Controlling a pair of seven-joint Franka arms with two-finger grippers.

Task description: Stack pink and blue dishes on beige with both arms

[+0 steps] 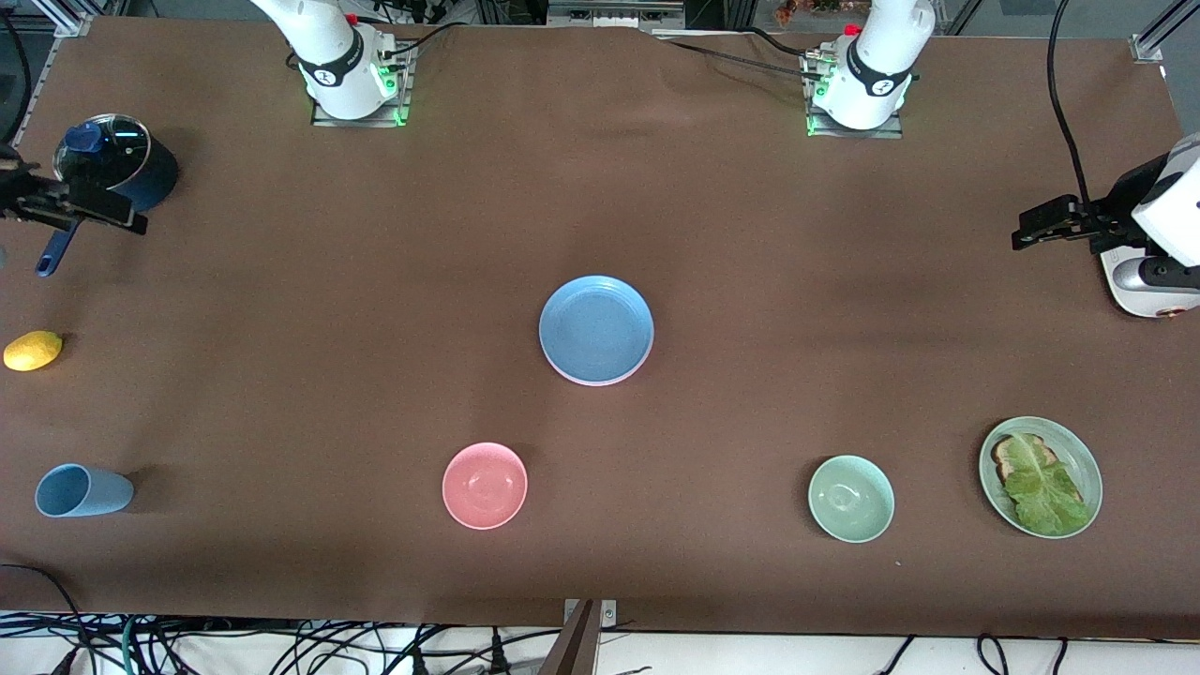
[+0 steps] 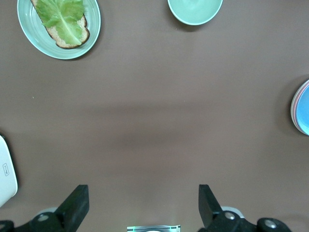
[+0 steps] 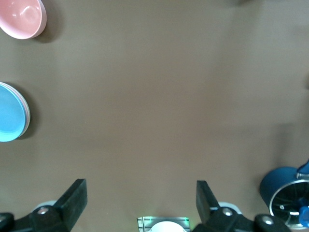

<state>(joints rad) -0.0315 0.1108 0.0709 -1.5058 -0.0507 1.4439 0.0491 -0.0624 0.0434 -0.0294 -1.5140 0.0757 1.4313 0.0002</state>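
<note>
Both hands, left hand (image 2: 140,205) & right hand (image 3: 140,203), open over bare table (image 1: 375,281); blue dish (image 1: 596,328) atop stack.

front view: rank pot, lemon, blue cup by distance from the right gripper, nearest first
Right gripper is open, up at the right arm's end of the table.
1. Pot: right beside the gripper, the gripper over its handle.
2. Lemon: same end, nearer the front camera than the pot.
3. Blue cup: same end, lying on its side, nearest the front camera.
</note>
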